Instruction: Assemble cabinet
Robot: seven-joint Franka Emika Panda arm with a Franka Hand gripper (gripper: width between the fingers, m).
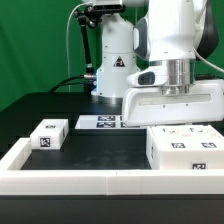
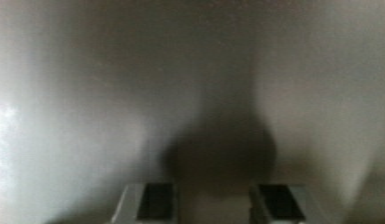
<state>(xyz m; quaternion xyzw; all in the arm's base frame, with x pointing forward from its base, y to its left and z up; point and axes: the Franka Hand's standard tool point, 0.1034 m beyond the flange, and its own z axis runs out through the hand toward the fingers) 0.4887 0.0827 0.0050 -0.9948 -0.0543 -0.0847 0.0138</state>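
The cabinet's large white box body [image 1: 185, 150], with black-and-white tags on its top and front, lies at the exterior view's right. A small white tagged block [image 1: 48, 133] lies at the left. My gripper's wide white hand [image 1: 172, 104] hangs just behind the box body, and its fingertips are hidden behind the body's top edge. In the wrist view my gripper [image 2: 215, 205] has its two dark pads [image 2: 157, 200] well apart. A blurred white surface [image 2: 100, 90], very close, fills the view and carries the gripper's shadow. Nothing shows between the pads.
The marker board [image 1: 105, 122] lies flat on the black table [image 1: 100, 145] at the back, before the arm's base. A long white rail [image 1: 100, 182] without tags runs along the front and up the left side.
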